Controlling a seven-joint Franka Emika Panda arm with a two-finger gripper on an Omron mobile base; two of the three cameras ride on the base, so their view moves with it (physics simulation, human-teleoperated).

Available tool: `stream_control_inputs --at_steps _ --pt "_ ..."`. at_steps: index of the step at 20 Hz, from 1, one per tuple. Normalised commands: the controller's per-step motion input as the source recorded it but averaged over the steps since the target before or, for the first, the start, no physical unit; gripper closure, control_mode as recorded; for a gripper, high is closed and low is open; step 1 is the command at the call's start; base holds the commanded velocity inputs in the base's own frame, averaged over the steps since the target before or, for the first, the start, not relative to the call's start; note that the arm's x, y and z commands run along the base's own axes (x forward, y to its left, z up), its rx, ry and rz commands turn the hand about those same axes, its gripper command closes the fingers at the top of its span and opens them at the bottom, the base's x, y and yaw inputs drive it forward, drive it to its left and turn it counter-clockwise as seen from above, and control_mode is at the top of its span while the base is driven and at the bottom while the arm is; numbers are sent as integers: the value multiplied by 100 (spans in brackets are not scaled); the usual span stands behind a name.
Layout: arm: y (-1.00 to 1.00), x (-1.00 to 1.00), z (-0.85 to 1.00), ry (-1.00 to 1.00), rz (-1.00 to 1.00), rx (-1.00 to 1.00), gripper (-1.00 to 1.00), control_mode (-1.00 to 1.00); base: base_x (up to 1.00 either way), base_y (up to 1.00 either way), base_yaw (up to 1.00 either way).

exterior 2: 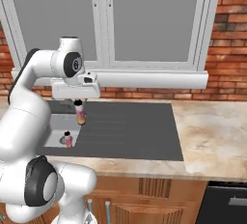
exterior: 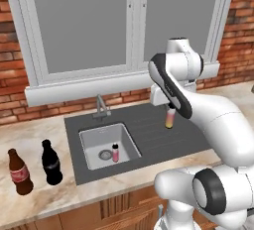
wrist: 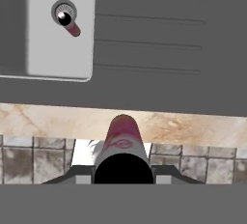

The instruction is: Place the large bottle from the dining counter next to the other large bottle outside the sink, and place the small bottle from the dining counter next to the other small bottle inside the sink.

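The pincer (exterior: pixel 169 111) is closed on the cap end of a small pink-and-yellow plastic bottle (exterior: pixel 169 120), which hangs above the ribbed grey drainboard (exterior: pixel 163 135) just right of the basin (exterior: pixel 96 137). To do this well, I'd carry it left over the basin, then lower it upright beside the small pink bottle (exterior: pixel 115 152) near the drain, releasing only once it rests on the floor.

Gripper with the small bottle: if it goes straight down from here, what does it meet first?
Likely the ribbed drainboard, not the basin. The gripper holds the small bottle upright to the right of the basin; height above it is unclear.
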Motion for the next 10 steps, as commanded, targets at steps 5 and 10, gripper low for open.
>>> stream_control_inputs --at_steps 5,10 --pt "0 0 0 0 0 0 100 100 49 67 -6" --pt "0 0 0 0 0 0 100 100 29 26 -1"
